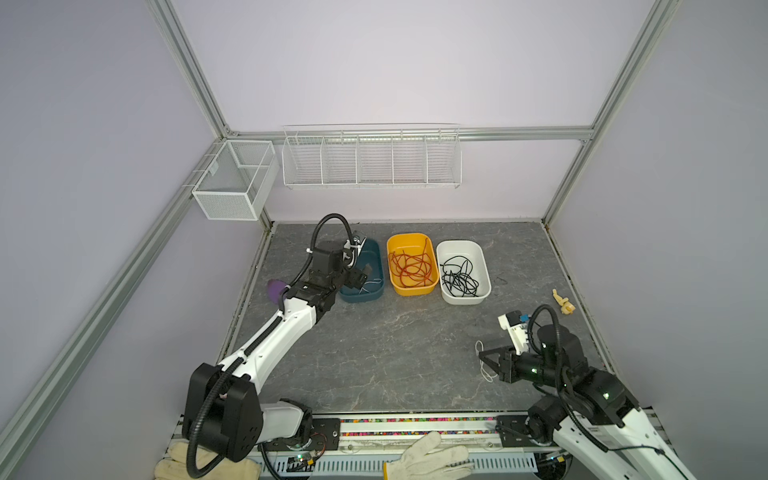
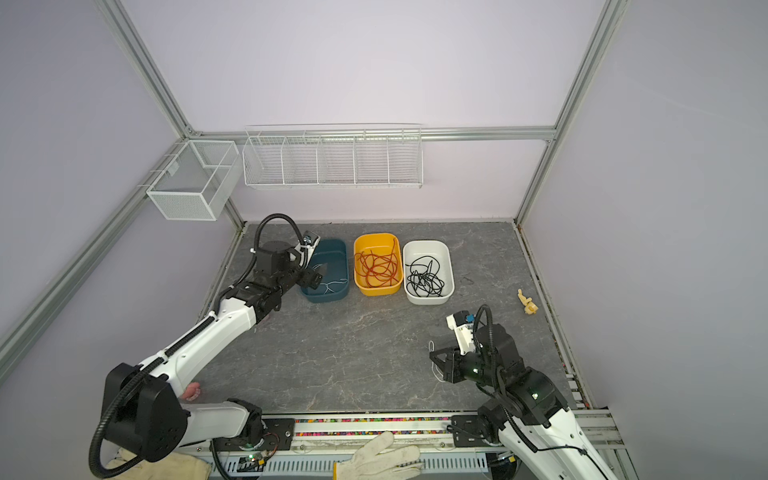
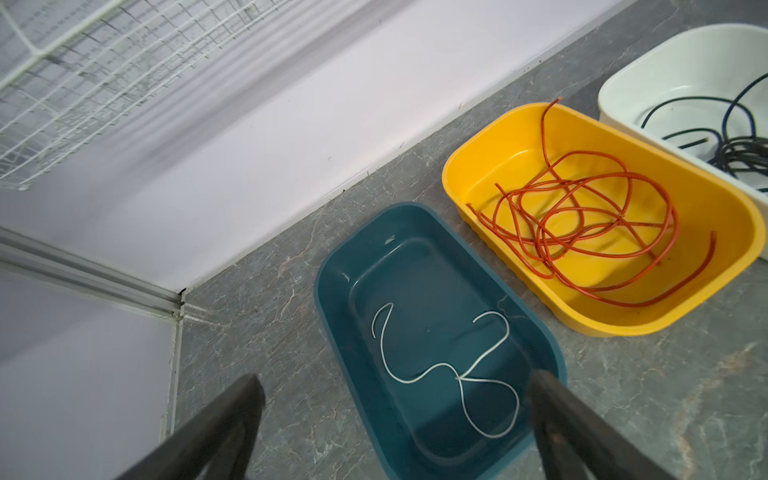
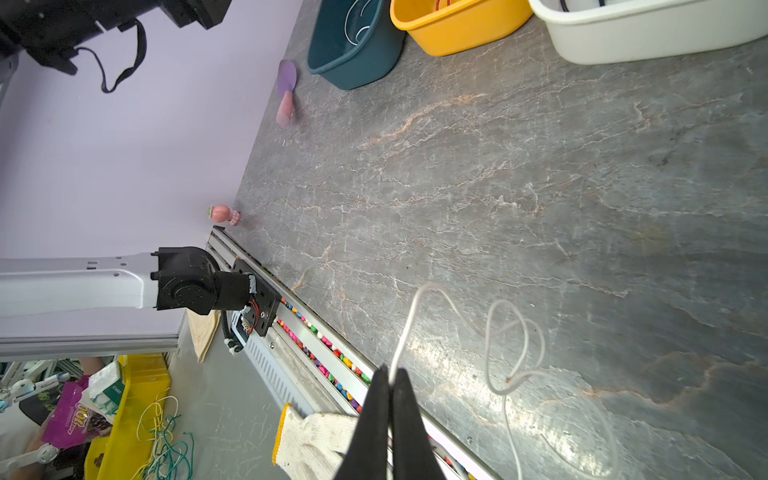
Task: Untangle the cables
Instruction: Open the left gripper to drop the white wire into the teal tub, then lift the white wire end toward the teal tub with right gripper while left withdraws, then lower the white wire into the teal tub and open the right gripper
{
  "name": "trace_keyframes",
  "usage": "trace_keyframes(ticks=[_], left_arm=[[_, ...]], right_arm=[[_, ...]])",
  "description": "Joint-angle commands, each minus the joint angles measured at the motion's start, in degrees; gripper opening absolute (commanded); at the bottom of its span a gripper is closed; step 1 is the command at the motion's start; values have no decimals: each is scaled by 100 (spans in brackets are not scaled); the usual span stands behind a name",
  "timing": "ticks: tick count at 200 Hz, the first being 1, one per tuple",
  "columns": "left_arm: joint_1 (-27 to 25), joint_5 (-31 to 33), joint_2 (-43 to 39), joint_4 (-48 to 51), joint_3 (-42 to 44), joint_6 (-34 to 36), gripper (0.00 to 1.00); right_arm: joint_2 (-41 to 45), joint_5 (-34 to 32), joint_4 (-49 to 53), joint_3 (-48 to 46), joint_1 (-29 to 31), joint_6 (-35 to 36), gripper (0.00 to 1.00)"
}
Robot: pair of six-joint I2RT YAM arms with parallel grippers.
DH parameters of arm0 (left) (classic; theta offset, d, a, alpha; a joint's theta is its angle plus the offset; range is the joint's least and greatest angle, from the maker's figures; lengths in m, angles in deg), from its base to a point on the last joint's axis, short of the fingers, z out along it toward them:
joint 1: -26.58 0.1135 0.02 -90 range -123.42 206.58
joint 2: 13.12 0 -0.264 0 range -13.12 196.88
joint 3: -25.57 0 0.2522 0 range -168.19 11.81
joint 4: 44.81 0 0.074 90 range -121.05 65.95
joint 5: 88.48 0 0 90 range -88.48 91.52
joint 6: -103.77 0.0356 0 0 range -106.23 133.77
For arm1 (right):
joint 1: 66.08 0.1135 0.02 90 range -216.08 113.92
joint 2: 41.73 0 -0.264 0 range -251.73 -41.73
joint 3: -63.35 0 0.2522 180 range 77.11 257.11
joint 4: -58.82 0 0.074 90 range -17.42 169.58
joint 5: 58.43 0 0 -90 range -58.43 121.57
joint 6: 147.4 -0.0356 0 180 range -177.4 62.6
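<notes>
Over the teal tub, leftmost of three in both top views, the left gripper is hanging spread wide and empty, and one white cable is lying loose inside. At the lower right, the right gripper is pinching a second white cable fully closed, its loops trailing onto the surface. Sorting seems to be going by colour: the yellow tub is holding the red-orange cables and the white tub the black cables.

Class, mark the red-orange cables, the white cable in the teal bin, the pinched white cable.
Red-orange cables [image 3: 620,216]: left wrist view, tangle centre.
Binned white cable [image 3: 458,378]: left wrist view, crossing.
Pinched white cable [image 4: 409,322]: right wrist view, rising strand.
</notes>
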Motion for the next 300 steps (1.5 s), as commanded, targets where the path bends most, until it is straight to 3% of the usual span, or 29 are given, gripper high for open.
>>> trace_keyframes(ticks=[1,63,148,224,300], left_arm=[[-29,8,-615,-614,387,-560,99],[-51,709,-1963,161,1092,-1857,99],[-55,938,-3215,761,1923,-1975,99],[-52,1689,-3471,451,2186,-2072,99],[-59,2636,-3972,40,2396,-2230,99]], right_arm=[[-144,-72,8,175,52,-55,6],[-822,-312,-193,675,240,0,6],[-2512,-533,-647,1979,706,112,6],[-5453,-371,-1412,4429,1306,169,6],[-9450,-251,-664,8581,1397,457,6]])
